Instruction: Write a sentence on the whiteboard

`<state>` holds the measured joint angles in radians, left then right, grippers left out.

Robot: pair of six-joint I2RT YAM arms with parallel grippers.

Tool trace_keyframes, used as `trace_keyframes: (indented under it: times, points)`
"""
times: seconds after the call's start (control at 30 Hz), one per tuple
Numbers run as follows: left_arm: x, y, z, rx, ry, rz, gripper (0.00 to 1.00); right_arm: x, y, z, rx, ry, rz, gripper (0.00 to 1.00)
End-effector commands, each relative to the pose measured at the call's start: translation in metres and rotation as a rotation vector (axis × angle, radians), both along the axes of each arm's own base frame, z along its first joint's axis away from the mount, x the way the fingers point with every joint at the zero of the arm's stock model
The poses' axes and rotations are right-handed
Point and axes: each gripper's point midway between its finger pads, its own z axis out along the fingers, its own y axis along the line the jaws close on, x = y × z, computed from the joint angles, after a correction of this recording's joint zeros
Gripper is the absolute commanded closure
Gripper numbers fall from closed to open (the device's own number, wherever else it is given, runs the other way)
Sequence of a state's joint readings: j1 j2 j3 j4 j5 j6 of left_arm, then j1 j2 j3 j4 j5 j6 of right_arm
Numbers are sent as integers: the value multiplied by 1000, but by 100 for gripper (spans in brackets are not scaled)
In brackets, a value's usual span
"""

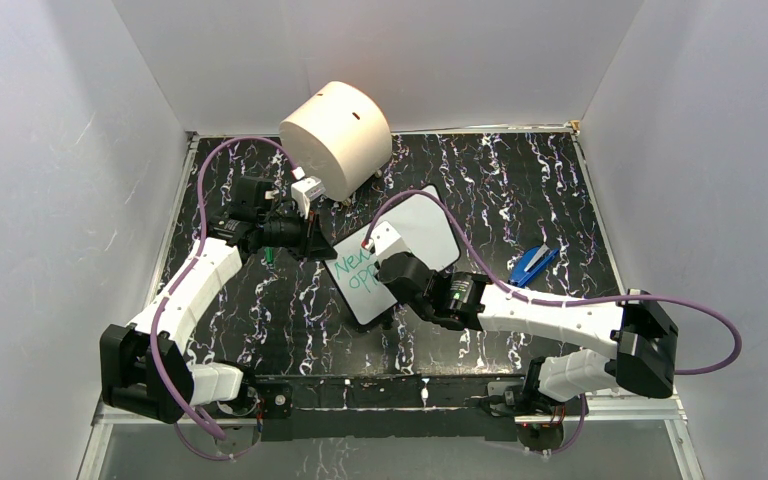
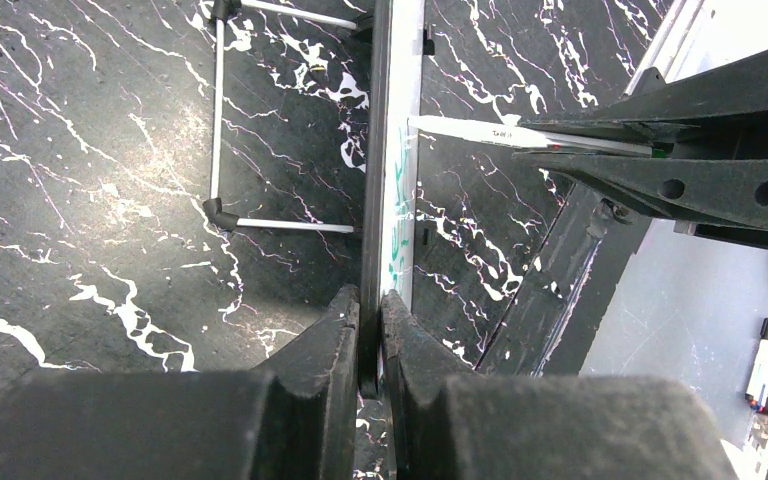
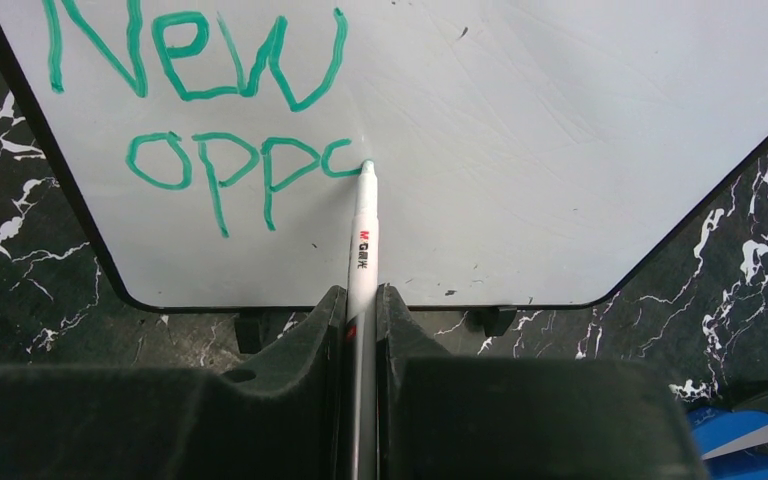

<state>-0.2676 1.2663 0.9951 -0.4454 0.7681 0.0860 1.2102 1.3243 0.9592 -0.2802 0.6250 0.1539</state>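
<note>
The whiteboard (image 1: pixel 427 222) stands tilted on the black marbled table, its white face filling the right wrist view (image 3: pixel 520 150). The sentence (image 3: pixel 200 70) is in green and reads "New" with "oppc" under it; from the top view the lettering (image 1: pixel 353 270) shows at the board's lower left. My right gripper (image 3: pixel 361 297) is shut on a white marker (image 3: pixel 364 240), whose tip touches the board at the end of the last letter. My left gripper (image 2: pixel 370 300) is shut on the edge of the whiteboard (image 2: pixel 407 120), seen edge-on. The marker (image 2: pixel 480 131) reaches that board from the right.
A big cream cylinder (image 1: pixel 338 135) lies at the back left, close behind my left gripper (image 1: pixel 310 240). A blue object (image 1: pixel 532 265) lies right of the board. A wire stand (image 2: pixel 280 225) props the board from behind. White walls enclose the table.
</note>
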Motion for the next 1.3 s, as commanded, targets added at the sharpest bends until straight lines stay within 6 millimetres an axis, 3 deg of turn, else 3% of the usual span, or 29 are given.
trace_keyframes:
  times: [0.0,0.73,1.27]
  points:
    - [-1,9,-13,63,0,9,100,12,17,36,127,-65,1,100]
    - [0,9,-12,65,-2,12,100,5,28,43,155,-41,64,100]
    - [1,11,-13,76,-8,22,100,4,20,46,150,-46,50,100]
